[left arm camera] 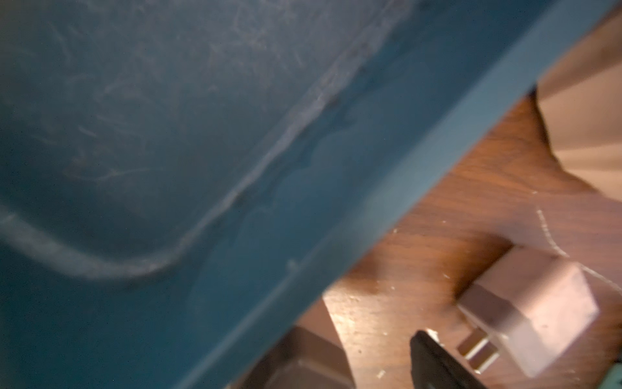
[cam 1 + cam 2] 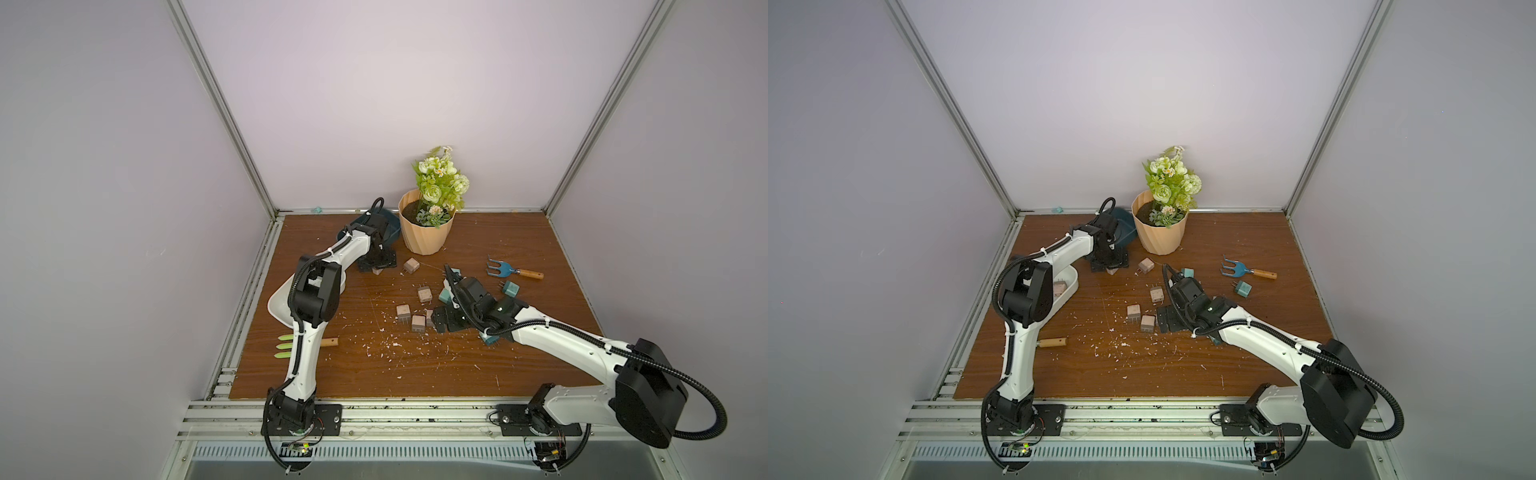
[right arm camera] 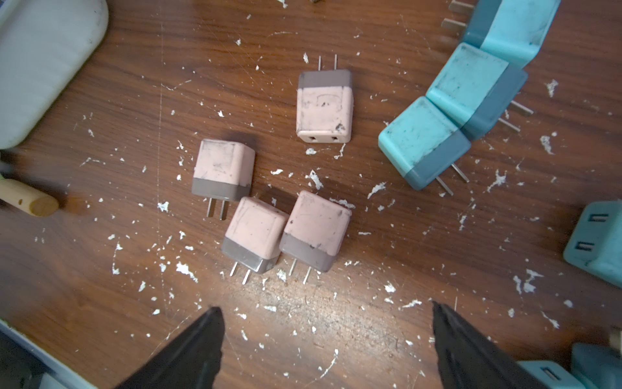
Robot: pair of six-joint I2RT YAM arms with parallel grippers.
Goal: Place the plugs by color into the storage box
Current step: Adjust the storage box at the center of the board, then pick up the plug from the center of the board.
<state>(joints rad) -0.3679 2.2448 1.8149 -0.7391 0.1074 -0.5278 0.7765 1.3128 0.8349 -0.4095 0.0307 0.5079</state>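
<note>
Four beige-pink cube plugs (image 3: 324,104) with grey bases and thin metal prongs lie loose in the middle of the scuffed brown wooden table (image 3: 134,269); two touch side by side, one lies apart. Teal cube plugs (image 3: 424,141) crowd just beside them, three touching in a row. Right hand (image 3: 325,308) hovers above the pink group, fingers wide, nothing held. White oval plastic tray (image 2: 1071,293) by the left arm already holds pink plugs. Left hand (image 2: 376,266) sits low at the rim of the dark teal plastic tray (image 1: 134,101), a pink plug (image 2: 1112,271) partly hidden beneath it; grip cannot be told. Judged step: left hand taking the pink plug beneath it. Next move calls for the left fingers to close on that plug, then a carry to the white tray.
</note>
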